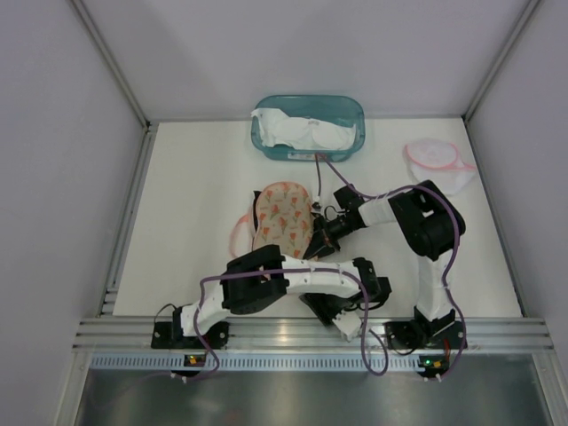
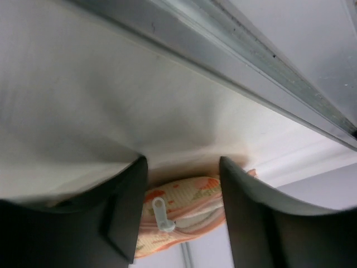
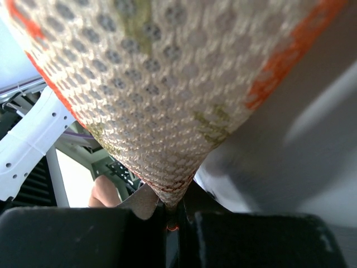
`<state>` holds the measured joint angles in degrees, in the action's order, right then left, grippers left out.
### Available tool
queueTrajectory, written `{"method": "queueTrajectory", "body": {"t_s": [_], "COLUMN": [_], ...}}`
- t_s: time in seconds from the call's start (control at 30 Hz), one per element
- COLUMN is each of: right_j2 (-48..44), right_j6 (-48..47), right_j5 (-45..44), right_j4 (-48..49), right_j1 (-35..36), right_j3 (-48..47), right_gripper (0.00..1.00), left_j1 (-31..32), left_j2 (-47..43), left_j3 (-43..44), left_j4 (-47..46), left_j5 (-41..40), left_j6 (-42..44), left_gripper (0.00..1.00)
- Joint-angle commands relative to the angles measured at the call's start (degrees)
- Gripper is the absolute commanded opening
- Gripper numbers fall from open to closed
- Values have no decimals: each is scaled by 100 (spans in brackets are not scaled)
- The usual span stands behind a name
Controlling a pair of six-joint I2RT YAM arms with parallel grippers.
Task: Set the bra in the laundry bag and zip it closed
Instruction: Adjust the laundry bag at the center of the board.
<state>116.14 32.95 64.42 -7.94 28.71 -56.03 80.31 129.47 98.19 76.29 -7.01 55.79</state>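
The laundry bag is a mesh pouch with an orange flower print, lying mid-table. My right gripper is shut on the bag's right edge, and in the right wrist view the mesh tapers into the closed jaws. My left gripper is open near the table's front, short of the bag. In the left wrist view the bag and its white zip pull show between the open fingers, apart from them. Something pale shows in the zip gap. White bras lie in a teal basket.
The teal basket stands at the back centre. A second white mesh bag with a pink rim lies at the back right. A pink loop sticks out left of the flowered bag. The metal rail runs along the near edge.
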Motion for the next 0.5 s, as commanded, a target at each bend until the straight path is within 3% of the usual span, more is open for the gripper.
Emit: {"method": "queueTrajectory", "body": {"t_s": [0.0,0.07,0.2,0.47], "right_j2": [58,58,-3,-91], "right_j6": [-96,-105,-105,-315], "right_j5": [-26,-35,-61,-70], "right_j4": [-172,-172,-181,-383], "right_j1": [-41,-41,-41,-41], "right_j3": [-128,-110,-22,13], "right_gripper": [0,0,0,0], "left_j1": [-7,-16,-103,-270], "left_j2": [-299,-247,-98,78], "left_j3": [15,112,314,385], "left_j4": [764,773,799,843], "left_j5": [-63,-195,-432,-565], "left_j6": [63,90,248,319], "left_gripper": [64,71,72,65]}}
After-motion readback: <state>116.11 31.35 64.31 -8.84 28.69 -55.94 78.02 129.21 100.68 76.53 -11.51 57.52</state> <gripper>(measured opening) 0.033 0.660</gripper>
